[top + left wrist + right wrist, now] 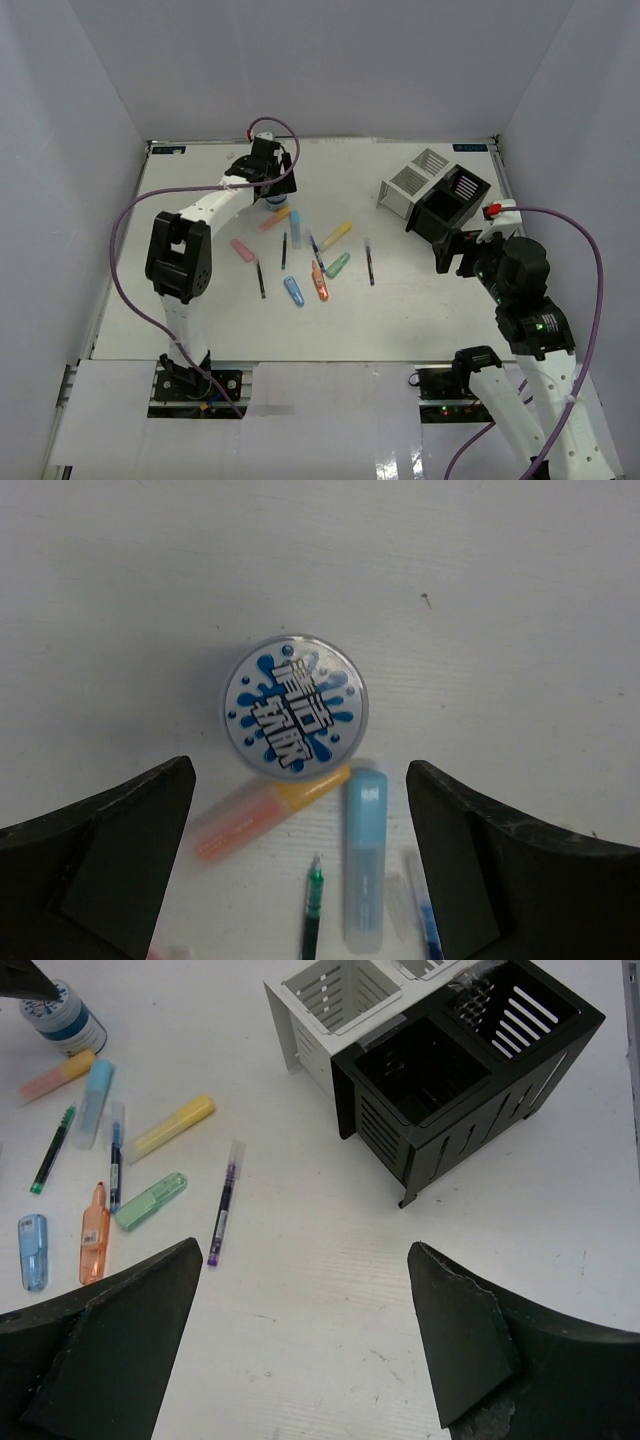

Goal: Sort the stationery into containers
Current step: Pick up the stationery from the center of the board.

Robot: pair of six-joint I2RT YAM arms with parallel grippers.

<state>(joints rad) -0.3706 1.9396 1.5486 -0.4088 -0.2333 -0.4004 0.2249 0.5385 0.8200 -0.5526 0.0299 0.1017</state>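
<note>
1. The table has lots of bare room along its near edge.
2. The black box touches the white box, far right.
3. The left gripper hangs wide apart over the round tub, holding nothing.
4. The right gripper is wide too, near the black box.
5. The markers lie mid-table.

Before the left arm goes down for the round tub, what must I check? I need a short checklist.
1. left gripper open: ok.
2. round tub centred sideways in its opening: ok.
3. orange marker clear of the tub: not ok, its tip is at the tub's edge.
4. black box upright, top open: ok.
5. right gripper far from the tub: ok.
6. Tub fits the opening: cannot tell.
</note>
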